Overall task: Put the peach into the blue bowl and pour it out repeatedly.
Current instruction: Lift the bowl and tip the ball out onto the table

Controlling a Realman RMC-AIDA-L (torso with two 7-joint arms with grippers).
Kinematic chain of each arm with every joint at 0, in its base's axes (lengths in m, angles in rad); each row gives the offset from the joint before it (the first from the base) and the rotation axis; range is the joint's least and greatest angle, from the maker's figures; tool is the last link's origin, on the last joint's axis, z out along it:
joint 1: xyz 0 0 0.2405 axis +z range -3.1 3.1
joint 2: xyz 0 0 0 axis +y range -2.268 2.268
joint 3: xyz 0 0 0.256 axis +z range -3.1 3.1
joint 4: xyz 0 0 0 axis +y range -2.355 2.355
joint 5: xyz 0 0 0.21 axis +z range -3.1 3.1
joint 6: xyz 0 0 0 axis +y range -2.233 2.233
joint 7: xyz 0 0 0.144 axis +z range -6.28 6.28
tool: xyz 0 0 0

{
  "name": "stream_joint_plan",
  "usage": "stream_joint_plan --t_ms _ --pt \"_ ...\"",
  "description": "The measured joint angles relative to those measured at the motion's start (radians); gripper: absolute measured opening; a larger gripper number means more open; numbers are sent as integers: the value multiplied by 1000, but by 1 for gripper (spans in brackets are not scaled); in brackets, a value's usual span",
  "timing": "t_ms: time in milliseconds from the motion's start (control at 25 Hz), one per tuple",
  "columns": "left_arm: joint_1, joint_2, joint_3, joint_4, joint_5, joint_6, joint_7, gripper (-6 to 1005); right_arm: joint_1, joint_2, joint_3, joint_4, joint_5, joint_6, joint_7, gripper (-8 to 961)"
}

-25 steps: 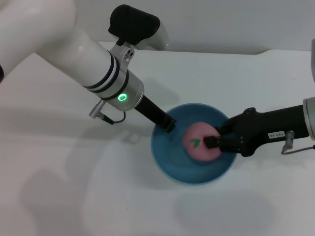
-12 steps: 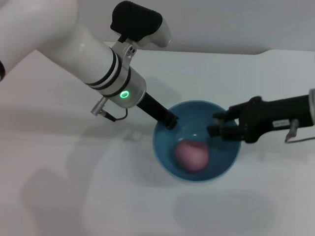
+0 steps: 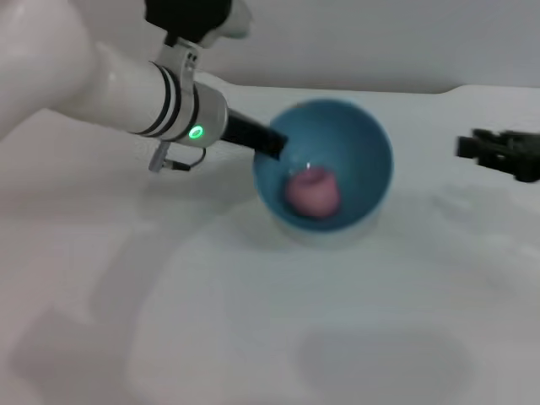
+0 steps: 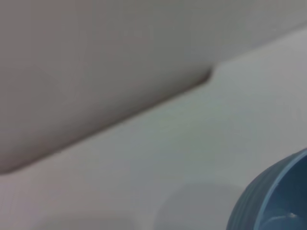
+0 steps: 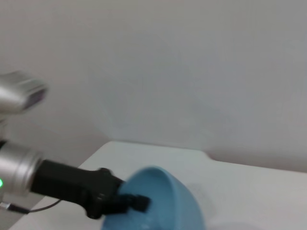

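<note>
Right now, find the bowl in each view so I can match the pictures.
Head view: bowl centre, lifted and tilted, peach inside, left gripper on its rim.
Left wrist view: its outer wall and part of its inside, bottom right corner.
Right wrist view: bottom centre, seen from outside.
Shared landmark: the table's notched far edge.

My left claw [image 3: 274,145] holds the blue bowl [image 3: 333,173] above the white table [image 3: 253,321]; only its shadow lies below it.

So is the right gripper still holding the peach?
No. In the head view the peach lies inside the blue bowl, while the right gripper sits well off to the side, apart from both.
</note>
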Motion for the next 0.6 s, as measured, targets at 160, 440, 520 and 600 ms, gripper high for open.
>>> stream_joint_plan --t_ms 160,440,520,600 --pt "62 2 72 30 -2 -154 1 -1 -31 0 67 39 2 -1 0 393" --pt "295 4 362 143 7 -775 144 -2 -92 -2 190 91 39 -30 -4 393" --pt "318 4 421 143 9 -876 212 -1 -101 -2 226 91 40 -50 -6 393" --pt "334 3 491 125 10 -989 291 -1 -106 -2 252 92 40 -65 -5 394"
